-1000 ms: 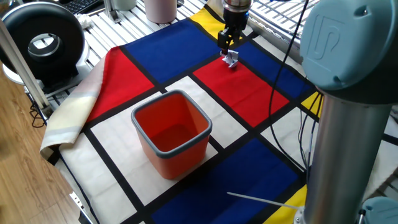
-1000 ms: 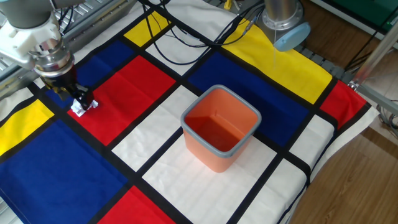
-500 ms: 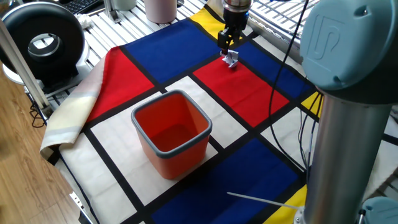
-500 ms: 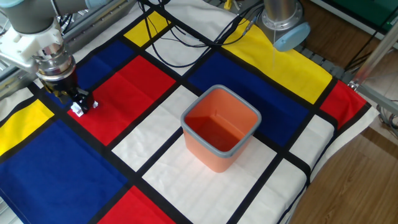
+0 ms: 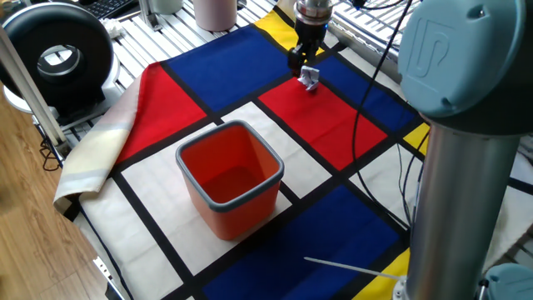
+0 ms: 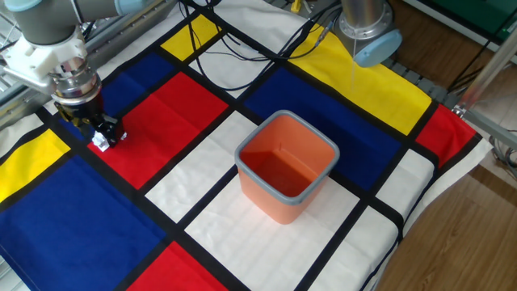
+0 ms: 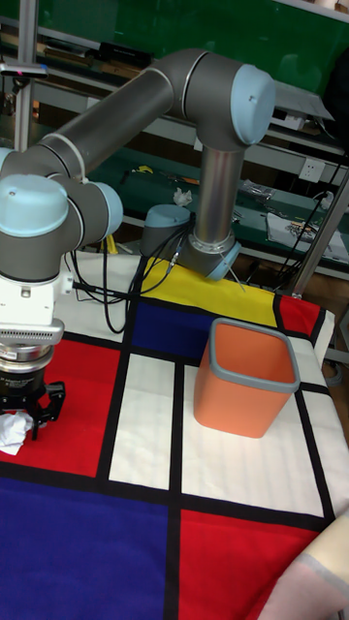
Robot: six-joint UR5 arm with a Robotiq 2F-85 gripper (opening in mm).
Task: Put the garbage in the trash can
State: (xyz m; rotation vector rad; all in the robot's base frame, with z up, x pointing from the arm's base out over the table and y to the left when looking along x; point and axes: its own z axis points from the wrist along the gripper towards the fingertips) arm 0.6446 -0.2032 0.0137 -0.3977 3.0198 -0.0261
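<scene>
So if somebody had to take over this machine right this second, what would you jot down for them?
Gripper: down low at the far red square, fingers still open over the garbage, a small white crumpled wad. It is still lying on the cloth.
Trash can: orange with a grey rim, upright on the white square mid-table, nothing visible inside it.
Done: the gripper is down at the wad.
Left: grip the wad, carry it across to above the bin, open the fingers, let it drop in.
Watch the black cables lying on the cloth near the arm's base.
</scene>
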